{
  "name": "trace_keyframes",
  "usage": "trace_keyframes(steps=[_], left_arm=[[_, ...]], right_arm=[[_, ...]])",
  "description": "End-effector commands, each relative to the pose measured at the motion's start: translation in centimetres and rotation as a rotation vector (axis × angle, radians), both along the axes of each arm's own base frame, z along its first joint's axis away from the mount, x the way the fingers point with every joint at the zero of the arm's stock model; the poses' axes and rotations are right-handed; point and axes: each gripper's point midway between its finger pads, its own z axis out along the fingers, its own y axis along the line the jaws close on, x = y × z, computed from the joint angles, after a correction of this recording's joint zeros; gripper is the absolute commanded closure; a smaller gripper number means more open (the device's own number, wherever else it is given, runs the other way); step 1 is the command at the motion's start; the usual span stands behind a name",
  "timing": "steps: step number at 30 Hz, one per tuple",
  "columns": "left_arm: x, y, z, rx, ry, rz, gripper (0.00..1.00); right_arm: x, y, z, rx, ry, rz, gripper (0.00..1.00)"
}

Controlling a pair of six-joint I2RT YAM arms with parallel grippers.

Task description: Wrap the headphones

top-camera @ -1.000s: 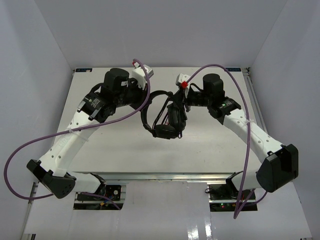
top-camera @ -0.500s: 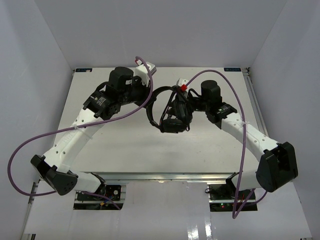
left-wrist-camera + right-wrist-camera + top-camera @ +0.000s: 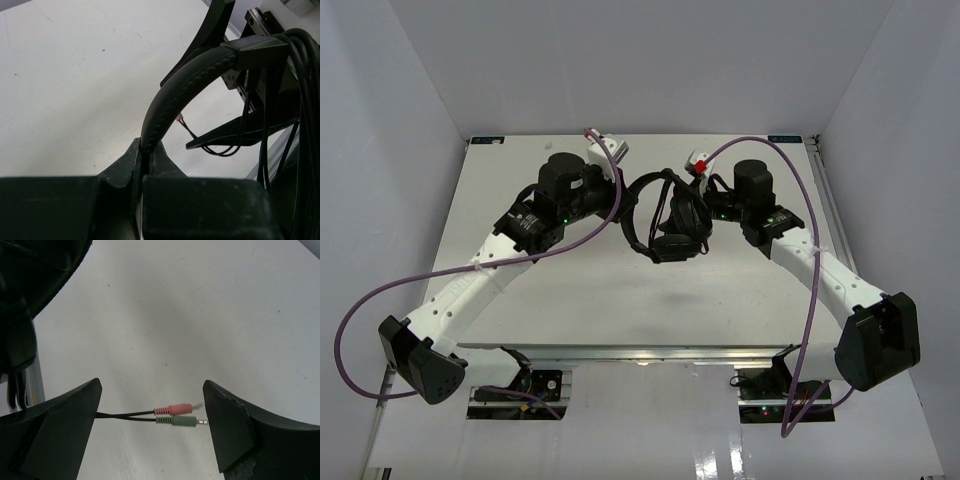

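The black headphones (image 3: 665,215) hang above the table's far middle, between both arms. My left gripper (image 3: 628,193) is shut on the padded headband (image 3: 186,80); in the left wrist view the band rises out of the closed gripper (image 3: 147,150) and arcs to the right. Several turns of thin black cord (image 3: 299,75) lie bunched round the band's far end. My right gripper (image 3: 152,386) stands wide open just right of the earcups (image 3: 675,245). The cord's pink and green plugs (image 3: 176,415) hang loose between its fingers (image 3: 227,425), touching neither. A dark earcup (image 3: 35,270) fills that view's upper left.
Thick purple robot cables (image 3: 590,225) loop over both arms and off the table's sides. The white table (image 3: 580,290) has a metal rail (image 3: 825,200) along its right edge, and grey walls close it in at the back and sides.
My right gripper has opened and let go of the cord end. My left arm carried the headphones a little right.
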Motion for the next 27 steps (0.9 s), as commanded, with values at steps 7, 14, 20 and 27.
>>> trace_keyframes(steps=[7,14,20,27], left_arm=[[0.9,2.2,-2.0,0.043,-0.029,0.090,1.00],[0.7,2.5,-2.1,0.044,-0.039,0.095,1.00],[0.8,2.5,-2.2,0.044,-0.037,0.093,1.00],[1.7,1.6,-2.1,0.062,-0.031,0.070,1.00]], right_arm=[[0.6,-1.2,8.0,0.129,-0.117,-0.014,0.02],[1.2,-1.9,9.6,0.154,-0.116,-0.006,0.03],[2.1,-2.2,9.0,0.119,-0.108,-0.045,0.06],[3.1,-2.1,8.2,0.041,-0.110,-0.060,0.09]])
